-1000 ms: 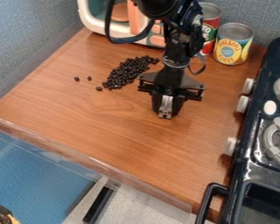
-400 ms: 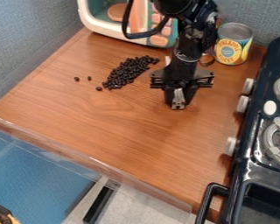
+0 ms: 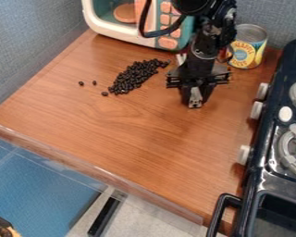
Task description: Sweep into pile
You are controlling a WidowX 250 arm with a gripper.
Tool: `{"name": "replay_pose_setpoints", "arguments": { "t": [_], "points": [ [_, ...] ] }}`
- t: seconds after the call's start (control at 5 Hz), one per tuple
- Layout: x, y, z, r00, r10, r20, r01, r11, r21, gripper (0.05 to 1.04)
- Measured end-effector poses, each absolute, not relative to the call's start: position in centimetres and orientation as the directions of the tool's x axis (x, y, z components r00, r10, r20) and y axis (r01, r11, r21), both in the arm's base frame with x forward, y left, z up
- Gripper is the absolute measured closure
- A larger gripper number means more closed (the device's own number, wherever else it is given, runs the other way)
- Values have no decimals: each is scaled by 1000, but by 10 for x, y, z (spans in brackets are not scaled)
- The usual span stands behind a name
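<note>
Rightward and slightly up the frame the arm (image 3: 207,44) had shifted, its gripper (image 3: 195,102) right of upper centre; how wide it stood, or whether it held anything, I couldn't tell. Dark beans (image 3: 135,76) lay heaped upper left of centre, three strays (image 3: 81,84) leftward.

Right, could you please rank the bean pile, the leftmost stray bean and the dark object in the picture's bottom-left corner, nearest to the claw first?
1. Bean pile, just left of the claw
2. Leftmost stray bean, beyond the pile
3. Dark object, bottom-left corner
</note>
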State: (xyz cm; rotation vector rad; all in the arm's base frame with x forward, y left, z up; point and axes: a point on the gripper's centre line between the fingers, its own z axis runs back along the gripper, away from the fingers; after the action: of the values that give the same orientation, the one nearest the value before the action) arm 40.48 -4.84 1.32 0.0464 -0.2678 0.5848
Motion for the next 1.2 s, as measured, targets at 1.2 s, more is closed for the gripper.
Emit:
{"name": "replay_pose_setpoints", "arguments": {
  "t": [1.2],
  "points": [
    [412,-35,15,719,611,331,-631,774,-58,697]
  ]
}}
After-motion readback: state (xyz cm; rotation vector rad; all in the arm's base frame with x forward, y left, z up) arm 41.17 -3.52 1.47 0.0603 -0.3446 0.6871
